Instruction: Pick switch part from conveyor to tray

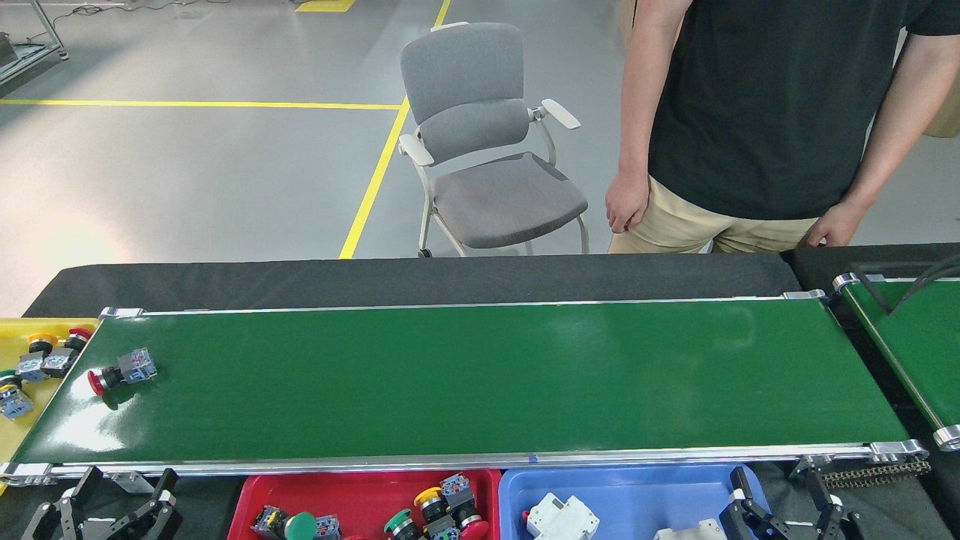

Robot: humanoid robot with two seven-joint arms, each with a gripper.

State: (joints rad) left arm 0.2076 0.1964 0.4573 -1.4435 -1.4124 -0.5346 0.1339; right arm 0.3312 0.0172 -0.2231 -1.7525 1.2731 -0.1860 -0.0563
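Grey floor with yellow lines behind, a grey chair (487, 142) and a person (772, 112) cut off at the top edge beyond the black surface (420, 279). Both claws half cropped at the bottom edge: left claw (112, 499) with fingers spread, right claw (784, 499) likewise parted, neither gripping anything. Red tray (247, 491) holding several push-button switches, blue tray (637, 487) holding white parts, yellow tray (15, 435) at left holding more switches; red-capped switch part (112, 373) lying on its side near the left end of the conveyor (480, 382).

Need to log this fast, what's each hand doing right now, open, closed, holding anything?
Left hand: open, holding nothing, low by the conveyor's near rail.
Right hand: open, holding nothing, by the blue tray's right edge.
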